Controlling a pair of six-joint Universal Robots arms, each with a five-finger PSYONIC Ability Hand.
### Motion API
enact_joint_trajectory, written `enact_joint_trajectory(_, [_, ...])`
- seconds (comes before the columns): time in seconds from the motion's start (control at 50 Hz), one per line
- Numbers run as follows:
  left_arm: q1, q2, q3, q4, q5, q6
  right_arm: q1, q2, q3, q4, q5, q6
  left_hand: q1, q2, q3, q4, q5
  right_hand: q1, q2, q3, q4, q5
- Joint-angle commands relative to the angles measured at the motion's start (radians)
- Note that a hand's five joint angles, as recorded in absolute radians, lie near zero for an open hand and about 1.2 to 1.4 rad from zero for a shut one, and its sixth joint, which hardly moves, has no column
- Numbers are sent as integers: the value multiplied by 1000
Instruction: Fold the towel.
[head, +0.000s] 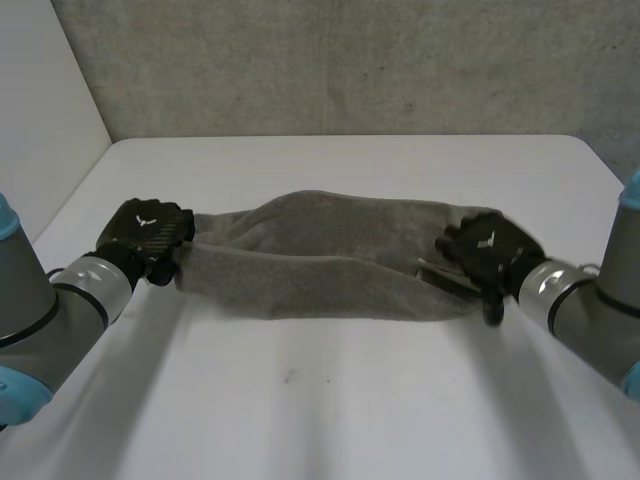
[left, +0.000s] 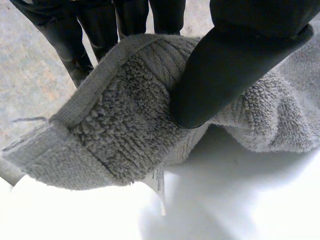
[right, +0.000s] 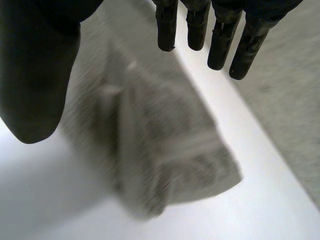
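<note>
Grey terry towel (head: 330, 262) is lying across the white table (head: 330, 410), its long axis running nine to three o'clock. At nine, the left hand (head: 148, 232) is pinching its hemmed end between thumb and fingers. At three, the right hand (head: 487, 250) is poising over the other end, fingers straight, gripping nothing.

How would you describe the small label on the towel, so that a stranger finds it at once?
Over the white table, a grey towel stretches from the left hand to the right hand. Where the left hand pinches it, a small label hangs from its edge, below the thumb. It is smooth and white; the cloth around is grey and looped.
</note>
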Motion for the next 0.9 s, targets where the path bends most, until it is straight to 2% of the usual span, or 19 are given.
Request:
enact_joint_trajectory(0.02, [-3, 26, -4, -1, -2, -4, 16, -17, -94, -8, 12, 143, 202, 179, 178, 176, 193, -59, -75, -70, -84, -61])
enact_joint_trajectory(0.08, [-3, 26, -4, -1, -2, -4, 39, 32, -164, 8, 21, 160, 202, 179, 178, 176, 193, -59, -75, -70, -84, -61])
enact_joint_trajectory(0.14, [-3, 26, -2, -1, -2, -4, 76, 98, -253, 61, 49, 175, 202, 179, 178, 176, 193, -59, -75, -70, -84, -61])
enact_joint_trajectory(0.18, [-1, 27, -4, -1, -2, -4, 113, 171, -352, 120, 96, 206, 202, 179, 178, 176, 193, -59, -75, -70, -84, -61])
enact_joint_trajectory(0.4, [-1, 26, -4, -1, -2, -4, 190, 418, -615, 228, 187, 280, 202, 179, 178, 176, 193, -43, -59, -54, -68, -46])
enact_joint_trajectory(0.58, [-1, 27, -4, -1, -2, -4, 208, 483, -664, 216, 246, 229, 202, 179, 178, 176, 193, 274, 258, 263, 249, 272])
enact_joint_trajectory(0.64, [0, 27, -5, -1, -2, -4, 208, 498, -672, 214, 256, 165, 202, 179, 178, 176, 193, 394, 378, 383, 369, 392])
enact_joint_trajectory(0.82, [0, 27, -4, -1, -2, -2, 208, 529, -686, 216, 269, 135, 202, 179, 178, 176, 193, 406, 390, 395, 381, 404])
enact_joint_trajectory(0.9, [0, 27, -4, -1, -2, 1, 205, 536, -699, 223, 279, 132, 202, 179, 178, 176, 193, 544, 527, 532, 518, 541])
